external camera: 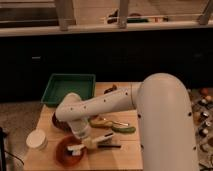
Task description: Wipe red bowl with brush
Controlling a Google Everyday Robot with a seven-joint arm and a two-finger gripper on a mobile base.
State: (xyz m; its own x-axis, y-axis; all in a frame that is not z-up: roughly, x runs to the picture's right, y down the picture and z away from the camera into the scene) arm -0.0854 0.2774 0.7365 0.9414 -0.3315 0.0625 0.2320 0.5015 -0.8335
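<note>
Nearest the front edge of the table (122,159), the red bowl (64,154) is sitting just right of a white cup (36,139). The brush (97,140) has its head over the bowl's right side, its pale handle reaching rightward. The tool (81,135) is hanging just above that rim, at the brush; I cannot tell whether it is clenching the brush or released. Behind it, a maroon bowl (56,122) is peeking past the arm, with a green tray (70,80) farther back. I am judging that pressing on the rim risks tipping the shallow bowl or skidding it into the cup.
</note>
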